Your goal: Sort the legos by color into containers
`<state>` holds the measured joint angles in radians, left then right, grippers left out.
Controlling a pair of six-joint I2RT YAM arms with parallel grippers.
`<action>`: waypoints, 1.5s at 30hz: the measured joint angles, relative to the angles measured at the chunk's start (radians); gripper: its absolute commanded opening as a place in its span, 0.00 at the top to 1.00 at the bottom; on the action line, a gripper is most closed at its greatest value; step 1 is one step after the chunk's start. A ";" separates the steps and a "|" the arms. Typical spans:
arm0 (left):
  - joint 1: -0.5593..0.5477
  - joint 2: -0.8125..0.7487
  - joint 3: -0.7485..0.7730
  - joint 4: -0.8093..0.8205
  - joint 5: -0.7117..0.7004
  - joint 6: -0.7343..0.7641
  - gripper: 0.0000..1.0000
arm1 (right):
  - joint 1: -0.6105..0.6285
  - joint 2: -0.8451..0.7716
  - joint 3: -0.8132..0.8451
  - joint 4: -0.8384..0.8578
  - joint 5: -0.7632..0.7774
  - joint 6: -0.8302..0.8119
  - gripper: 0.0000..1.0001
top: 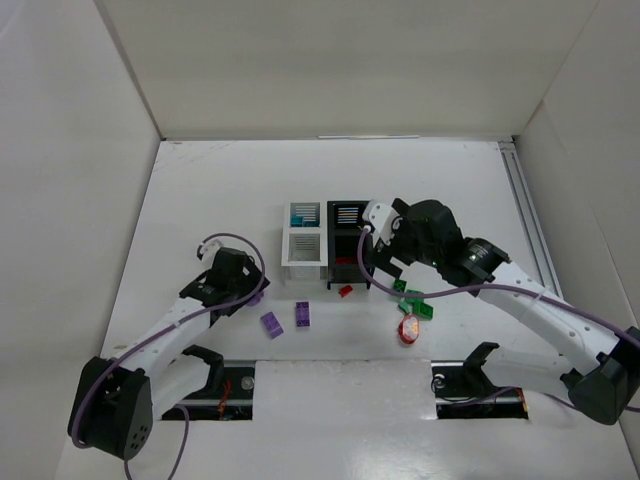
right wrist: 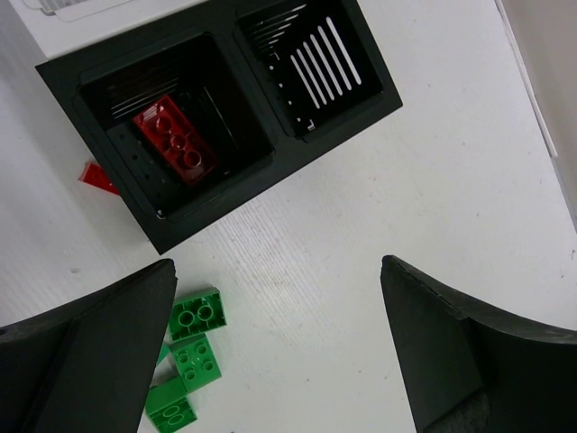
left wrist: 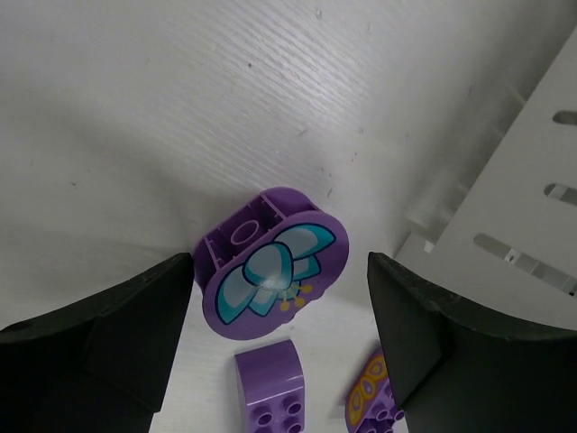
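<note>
The left gripper stands open and empty, astride the purple lego lying on the table; its long axis runs roughly jaw to jaw. Beyond, the right gripper hangs wide open, empty, near the black bin holding a red lego.

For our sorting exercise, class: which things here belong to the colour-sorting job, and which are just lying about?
Job: purple legos, green legos, red lego, black bins, white bins.
Lying about: metal rail, purple cable.
</note>
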<state>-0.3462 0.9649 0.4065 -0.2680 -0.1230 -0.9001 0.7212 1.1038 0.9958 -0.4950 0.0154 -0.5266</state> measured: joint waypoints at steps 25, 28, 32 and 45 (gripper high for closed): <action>-0.185 0.062 0.051 -0.109 -0.087 -0.116 0.35 | 0.000 0.003 -0.016 0.001 -0.010 0.000 0.00; -0.185 0.115 0.081 -0.123 -0.115 -0.123 0.47 | 0.000 0.003 -0.016 0.001 -0.010 0.000 0.00; -0.185 0.172 0.113 -0.115 -0.130 -0.116 0.66 | 0.000 0.003 -0.016 0.001 -0.007 0.000 0.00; -0.208 0.037 0.286 -0.228 -0.166 -0.042 0.73 | -0.002 -0.025 -0.029 0.002 0.019 0.027 0.00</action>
<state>-0.5545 1.0019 0.6926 -0.4957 -0.2890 -0.9424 0.7197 1.0790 0.9668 -0.4931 0.0345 -0.4992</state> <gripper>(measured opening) 0.407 0.994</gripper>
